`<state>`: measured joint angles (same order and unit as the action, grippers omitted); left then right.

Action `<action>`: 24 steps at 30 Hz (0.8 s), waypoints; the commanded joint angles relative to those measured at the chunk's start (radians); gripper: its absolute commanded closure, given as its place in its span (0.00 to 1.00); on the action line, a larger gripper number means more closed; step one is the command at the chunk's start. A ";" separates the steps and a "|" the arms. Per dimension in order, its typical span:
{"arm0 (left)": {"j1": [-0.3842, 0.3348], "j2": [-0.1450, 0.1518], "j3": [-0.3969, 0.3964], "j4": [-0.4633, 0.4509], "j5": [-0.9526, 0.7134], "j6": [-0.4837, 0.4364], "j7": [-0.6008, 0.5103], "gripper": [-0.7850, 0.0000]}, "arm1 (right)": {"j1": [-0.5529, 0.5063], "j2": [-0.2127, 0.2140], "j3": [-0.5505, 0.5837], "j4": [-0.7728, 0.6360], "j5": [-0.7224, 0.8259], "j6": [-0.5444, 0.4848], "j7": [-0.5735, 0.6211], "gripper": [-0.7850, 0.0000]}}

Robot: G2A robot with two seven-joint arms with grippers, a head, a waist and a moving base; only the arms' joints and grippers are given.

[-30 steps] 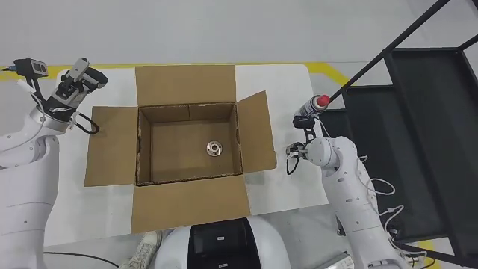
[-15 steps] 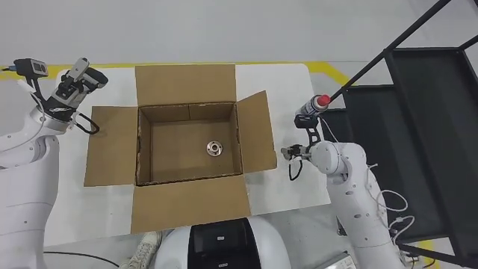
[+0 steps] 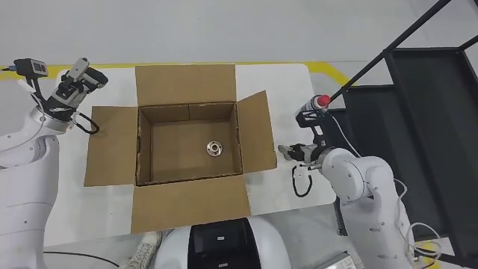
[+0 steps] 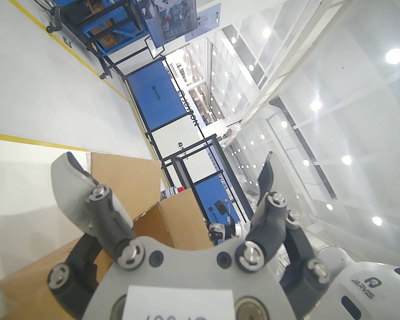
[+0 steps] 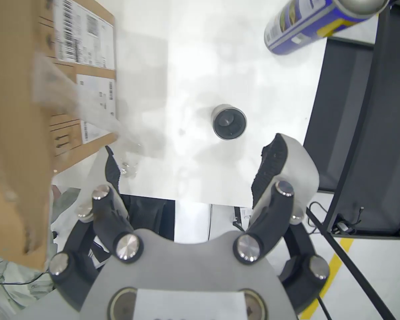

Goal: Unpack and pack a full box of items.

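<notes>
An open cardboard box [image 3: 189, 136] stands mid-table with its flaps spread. A small round metal part [image 3: 214, 148] lies on its floor. My right gripper [image 3: 287, 150] is open just off the box's right flap [image 5: 20, 101], low over the white table. In the right wrist view a small round black-and-silver cap [image 5: 229, 123] sits on the table just beyond my right gripper [image 5: 193, 161]. A blue spray can with a red cap [image 3: 314, 106] [image 5: 323, 11] stands past it. My left gripper [image 3: 84, 75] [image 4: 168, 168] is open and empty, held up left of the box.
A black metal rack [image 3: 418, 134] stands right next to the table's right edge, close behind the spray can. The box's flaps [image 4: 126, 181] cover much of the white table [image 3: 276, 82]. Yellow floor tape [image 3: 328, 71] runs behind.
My right arm has pulled back toward the table's front and swung its gripper toward the box's right flap. The left arm, the box and the spray can have not moved.
</notes>
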<state>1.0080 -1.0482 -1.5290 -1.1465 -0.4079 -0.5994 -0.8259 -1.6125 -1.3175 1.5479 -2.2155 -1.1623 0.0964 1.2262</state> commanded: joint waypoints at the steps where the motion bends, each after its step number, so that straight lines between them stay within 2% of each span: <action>1: 0.000 0.000 0.000 0.000 0.000 0.000 0.000 0.00 | -0.001 0.002 -0.004 -0.055 -0.001 -0.012 -0.010 0.00; 7: 0.000 0.000 0.000 0.000 0.000 0.000 0.000 0.00 | 0.075 0.006 -0.073 -0.134 -0.043 -0.069 0.002 0.00; 13: 0.000 0.000 0.000 0.000 0.000 0.000 0.000 0.00 | 0.232 0.000 -0.268 -0.122 0.016 -0.134 0.072 0.00; 19: 0.000 0.000 0.000 0.000 0.000 0.000 0.000 0.00 | 0.426 -0.029 -0.563 0.082 -0.046 -0.137 0.130 0.00; 24: 0.000 0.000 0.000 0.000 0.000 0.000 0.000 0.00 | 0.534 -0.063 -0.696 0.261 0.001 -0.078 0.097 0.00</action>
<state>1.0080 -1.0482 -1.5290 -1.1465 -0.4079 -0.5994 -0.8259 -1.0990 -1.3744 0.8737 -1.9972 -1.1692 0.0055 1.3338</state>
